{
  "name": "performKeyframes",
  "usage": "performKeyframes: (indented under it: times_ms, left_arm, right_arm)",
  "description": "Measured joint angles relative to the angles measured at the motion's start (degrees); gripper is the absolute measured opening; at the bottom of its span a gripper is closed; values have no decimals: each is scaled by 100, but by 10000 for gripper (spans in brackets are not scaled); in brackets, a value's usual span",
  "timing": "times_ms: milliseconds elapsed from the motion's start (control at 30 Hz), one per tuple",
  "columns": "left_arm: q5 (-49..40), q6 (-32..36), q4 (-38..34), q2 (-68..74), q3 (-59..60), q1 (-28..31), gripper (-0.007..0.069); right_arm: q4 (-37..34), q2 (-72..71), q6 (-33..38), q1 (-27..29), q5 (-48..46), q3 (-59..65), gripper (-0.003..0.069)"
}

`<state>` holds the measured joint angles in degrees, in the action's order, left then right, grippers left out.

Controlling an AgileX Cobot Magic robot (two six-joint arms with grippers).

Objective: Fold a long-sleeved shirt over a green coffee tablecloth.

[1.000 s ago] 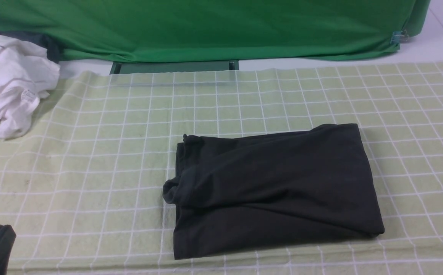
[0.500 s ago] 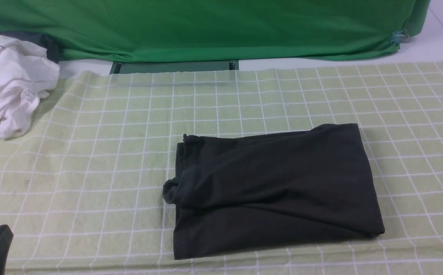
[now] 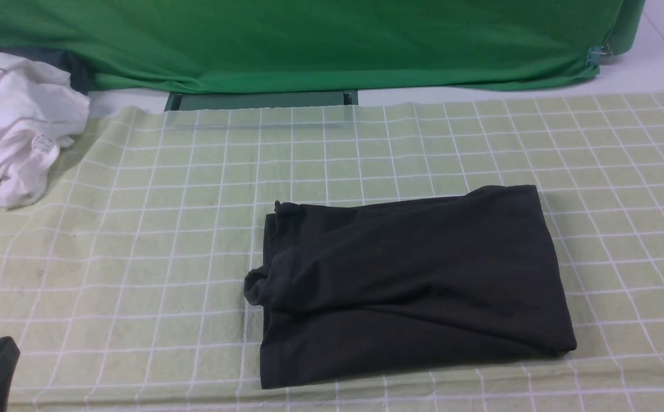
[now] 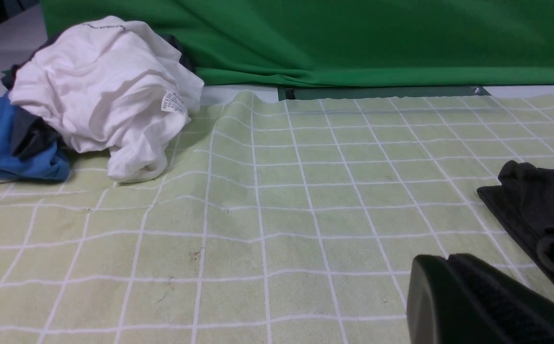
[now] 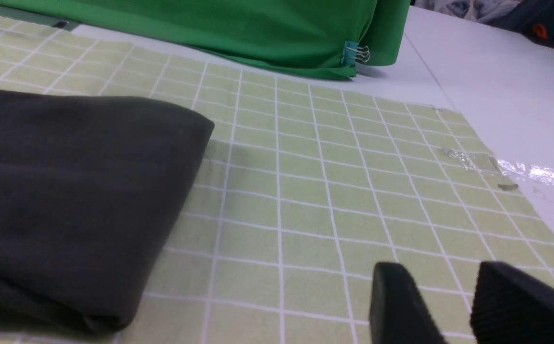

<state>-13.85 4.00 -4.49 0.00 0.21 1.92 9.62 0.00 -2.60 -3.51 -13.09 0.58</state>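
From the front, the long-sleeved shirt [image 3: 412,283] lies folded in a dark block in the middle of the green coffee tablecloth [image 3: 137,240]. A white garment [image 3: 14,126] sits far off at the back left. My left wrist camera shows my left claw [image 4: 449,267] pressed together, holding nothing. My right wrist camera shows my right claw [image 5: 453,291] spread apart, empty, beside the shirt.

Left gripper [image 4: 446,260]: matte black fingers, ribbed pad faces, rounded tips. Right gripper [image 5: 442,282]: same matte black, two blunt wedge-shaped fingers [image 5: 511,306], fine horizontal ribbing on pads.
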Motion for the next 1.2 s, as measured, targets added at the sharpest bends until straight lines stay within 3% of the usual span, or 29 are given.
performKeyframes:
  times_ms: [1200]
  left_arm:
    - [0, 86, 0, 0, 0, 0, 13]
  right_arm:
    - [0, 0, 0, 0, 0, 0, 240]
